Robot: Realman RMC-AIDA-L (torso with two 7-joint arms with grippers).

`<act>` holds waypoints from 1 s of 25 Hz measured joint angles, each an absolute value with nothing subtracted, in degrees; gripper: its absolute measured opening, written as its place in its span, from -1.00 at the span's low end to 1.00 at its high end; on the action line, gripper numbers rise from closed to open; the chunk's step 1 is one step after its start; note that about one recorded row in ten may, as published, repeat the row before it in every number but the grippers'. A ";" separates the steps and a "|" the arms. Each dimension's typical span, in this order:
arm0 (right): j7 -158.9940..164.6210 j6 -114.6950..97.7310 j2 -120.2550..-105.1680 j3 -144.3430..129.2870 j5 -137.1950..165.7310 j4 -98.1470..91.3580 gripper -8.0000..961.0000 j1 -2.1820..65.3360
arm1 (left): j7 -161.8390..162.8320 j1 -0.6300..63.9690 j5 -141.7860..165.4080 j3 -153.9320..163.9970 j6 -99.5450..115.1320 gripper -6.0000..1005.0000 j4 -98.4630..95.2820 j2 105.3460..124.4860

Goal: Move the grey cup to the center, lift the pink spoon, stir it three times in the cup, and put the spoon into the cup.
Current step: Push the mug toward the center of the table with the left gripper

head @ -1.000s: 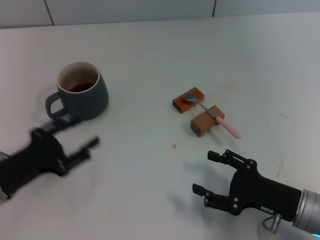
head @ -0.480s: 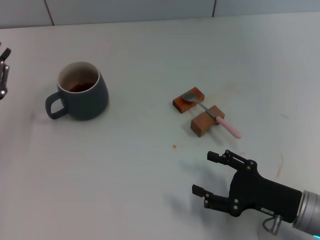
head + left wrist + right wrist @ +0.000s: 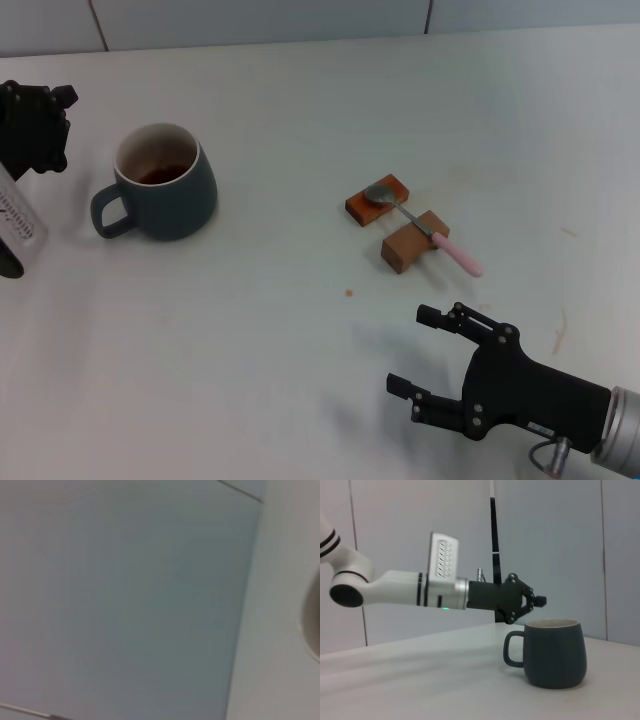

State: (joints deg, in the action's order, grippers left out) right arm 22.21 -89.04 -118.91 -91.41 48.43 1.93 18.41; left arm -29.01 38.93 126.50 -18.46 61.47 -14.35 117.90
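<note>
The grey cup (image 3: 165, 185) stands at the left of the table with its handle toward the left edge and dark liquid inside. It also shows in the right wrist view (image 3: 555, 652). My left gripper (image 3: 40, 125) is at the far left, just beyond the cup's handle side and apart from it. In the right wrist view the left gripper (image 3: 537, 601) hovers near rim height, pointing at the cup. The pink spoon (image 3: 455, 255) lies across two brown wooden blocks (image 3: 410, 242) right of centre. My right gripper (image 3: 415, 350) is open and empty, near the front edge below the spoon.
The white table (image 3: 300, 110) stretches back to a grey tiled wall (image 3: 260, 20). A small brown speck (image 3: 348, 293) lies on the table in front of the blocks.
My left arm has swung from the front left up to the far left, beside the cup's handle. The right gripper has barely shifted. Cup and spoon have not moved.
</note>
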 joint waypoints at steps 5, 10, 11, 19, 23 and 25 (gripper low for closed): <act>22.15 -89.34 -118.91 -91.41 48.43 2.14 0.73 18.26 | -33.16 39.67 126.37 -16.22 56.67 -0.99 -14.32 117.77; 22.11 -89.97 -118.85 -91.41 48.43 2.37 0.73 18.18 | -33.51 39.47 126.57 -13.61 56.17 -0.99 -14.31 117.74; 22.10 -90.06 -118.84 -91.41 48.43 2.37 0.73 18.15 | -33.50 39.37 126.52 -12.44 56.02 -0.99 -14.28 117.89; 21.99 -91.51 -118.78 -91.41 48.43 2.46 0.73 17.98 | -33.14 38.94 126.56 -7.26 55.21 -0.99 -12.50 118.25; 21.98 -93.10 -118.51 -91.40 48.43 2.46 0.73 17.61 | -33.21 38.60 126.62 -5.92 55.46 -0.99 -11.10 118.39; 21.97 -93.82 -118.40 -91.40 48.43 2.46 0.73 17.47 | -33.21 38.51 126.65 -5.52 55.55 -0.99 -10.77 118.40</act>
